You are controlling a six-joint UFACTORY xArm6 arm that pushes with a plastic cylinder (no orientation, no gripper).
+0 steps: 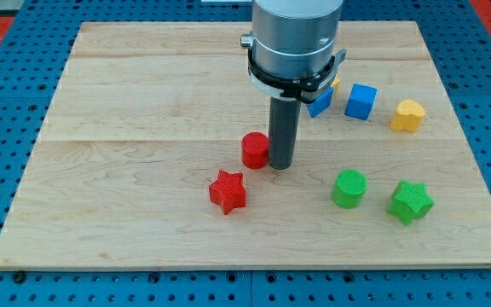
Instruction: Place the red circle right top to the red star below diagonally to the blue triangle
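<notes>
My tip [280, 165] had no jaws, just a dark rod, touching the red plastic circle [255, 150] from the view's right; circle sat upper-right of the red star [228, 190], blue triangle [320, 101] mostly hidden.

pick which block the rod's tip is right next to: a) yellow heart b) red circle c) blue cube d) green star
b: my tip sits just at the view's right of the red circle, seemingly touching it, while the green star, yellow heart and blue cube lie well off toward the view's right.
</notes>
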